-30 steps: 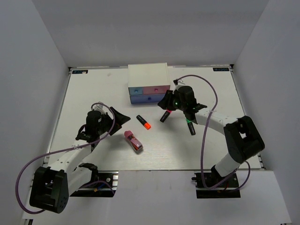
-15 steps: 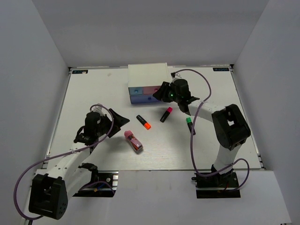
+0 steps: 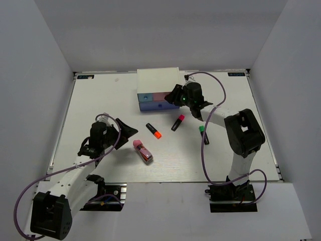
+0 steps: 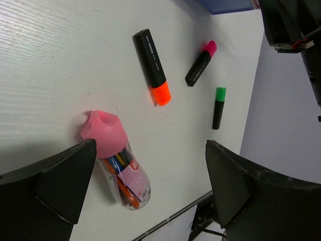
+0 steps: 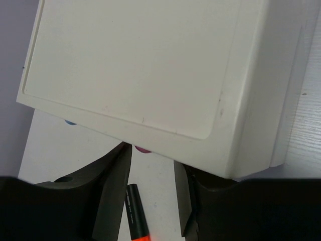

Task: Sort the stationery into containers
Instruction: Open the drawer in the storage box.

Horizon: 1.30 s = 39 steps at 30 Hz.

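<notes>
One rounded translucent pink piece [image 4: 118, 165] | boxy smooth white cabinet [image 5: 150, 65] | left hand [image 4: 150, 150] wide apart | right hand [image 5: 150, 156] parted

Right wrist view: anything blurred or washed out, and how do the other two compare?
Right wrist: the white cabinet fills the frame, bright but crisp-edged; the right fingers are dark and soft. Left wrist: the orange-capped marker is sharp, the left fingers dark silhouettes shadowing the table. Top external: even light, soft shadows, no glare.
</notes>
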Each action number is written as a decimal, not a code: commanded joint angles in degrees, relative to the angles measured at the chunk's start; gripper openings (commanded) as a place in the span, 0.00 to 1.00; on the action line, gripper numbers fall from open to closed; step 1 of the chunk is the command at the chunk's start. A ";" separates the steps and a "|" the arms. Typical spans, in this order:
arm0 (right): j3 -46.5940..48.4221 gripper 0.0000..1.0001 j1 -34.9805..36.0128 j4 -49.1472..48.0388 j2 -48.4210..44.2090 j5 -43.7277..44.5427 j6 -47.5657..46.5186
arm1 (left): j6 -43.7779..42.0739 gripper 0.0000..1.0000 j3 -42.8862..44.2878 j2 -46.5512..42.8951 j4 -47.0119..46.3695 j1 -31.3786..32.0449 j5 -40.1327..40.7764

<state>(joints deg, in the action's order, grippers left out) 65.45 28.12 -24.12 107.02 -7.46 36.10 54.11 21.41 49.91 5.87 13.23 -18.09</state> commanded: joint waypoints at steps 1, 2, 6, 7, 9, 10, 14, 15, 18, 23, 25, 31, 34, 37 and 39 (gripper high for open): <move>2.93 0.45 -0.35 -3.21 0.82 1.49 1.26 | 0.12 1.00 -1.36 -2.27 0.46 -0.31 0.07; 3.02 0.45 -0.43 -3.21 1.25 1.57 1.08 | 0.12 1.00 -1.37 -2.27 0.46 -0.31 0.07; 3.54 0.45 -0.61 -3.04 1.79 2.01 1.43 | 0.12 1.00 -1.37 -2.27 0.46 -0.31 0.07; 3.54 0.45 -0.26 -3.04 1.96 2.19 1.26 | 0.12 1.00 -1.37 -2.27 0.46 -0.31 0.07; 3.72 0.45 -0.70 -3.13 2.23 2.28 1.52 | 0.64 1.00 -1.37 -1.75 0.46 -0.31 0.07; 3.81 0.45 -0.52 -2.95 2.31 2.37 1.26 | 0.65 1.00 -1.37 -1.75 0.46 -0.31 0.07; 4.16 0.43 -0.61 -3.21 2.75 2.81 1.96 | 1.17 1.00 -1.37 -1.75 0.46 -0.31 -0.46; 4.25 0.43 -0.61 -3.30 2.84 2.81 2.22 | 1.18 1.00 -1.37 -1.75 0.46 -0.31 -0.46; 4.25 0.39 -0.52 -3.56 2.75 2.81 2.31 | 1.18 1.00 -1.89 -2.27 0.46 -0.31 -0.46; 3.72 0.26 -0.61 -3.92 2.32 2.28 2.14 | 1.70 1.00 -1.90 -2.80 0.46 -0.31 -0.46; 3.46 0.20 -0.61 -4.09 1.88 1.93 2.14 | 2.23 1.00 -2.42 -2.80 0.46 -0.31 -0.46; 1.79 0.10 -0.43 -4.18 0.65 1.14 1.96 | 2.85 1.00 -2.42 -2.80 0.46 -0.31 -0.46; 0.48 0.07 -0.26 -4.36 -0.41 0.61 1.79 | 3.37 1.00 -2.95 -2.80 0.98 0.29 -0.46; -1.02 0.07 -0.26 -4.36 -1.90 0.17 1.52 | 3.99 1.00 -3.47 -2.80 0.99 0.30 -0.46; -1.90 0.06 -0.26 -4.18 -2.78 0.08 1.61 | 4.52 1.00 -3.48 -2.80 1.69 0.30 -0.46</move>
<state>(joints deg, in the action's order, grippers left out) 64.95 28.14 -26.09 107.90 -7.53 38.02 57.74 18.83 48.14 6.46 13.32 -18.22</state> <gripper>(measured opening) 0.291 0.997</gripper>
